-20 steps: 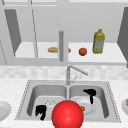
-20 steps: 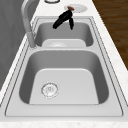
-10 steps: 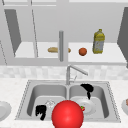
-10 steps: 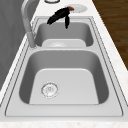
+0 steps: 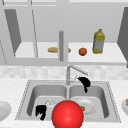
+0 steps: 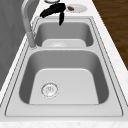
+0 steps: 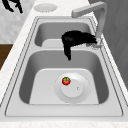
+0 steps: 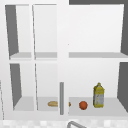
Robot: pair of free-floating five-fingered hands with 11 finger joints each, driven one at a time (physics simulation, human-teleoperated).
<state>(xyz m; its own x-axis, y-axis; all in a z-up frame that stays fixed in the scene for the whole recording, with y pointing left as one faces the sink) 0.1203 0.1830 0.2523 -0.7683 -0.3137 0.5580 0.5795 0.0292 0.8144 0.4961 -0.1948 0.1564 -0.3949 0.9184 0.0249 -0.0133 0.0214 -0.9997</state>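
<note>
While the left hand [image 5: 40, 111] idles, the right hand [image 5: 84, 82] hovers beside the faucet [image 5: 70, 72].

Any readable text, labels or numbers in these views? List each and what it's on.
None can be read.
Yellow bottle on the cabinet shelf: has a pale label patch, too blurred to read.
Plate, tomato, faucet and sink: no markings show.

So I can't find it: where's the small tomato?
The small tomato lies on the plate in the right basin, right side view, below the right robot hand.
</note>
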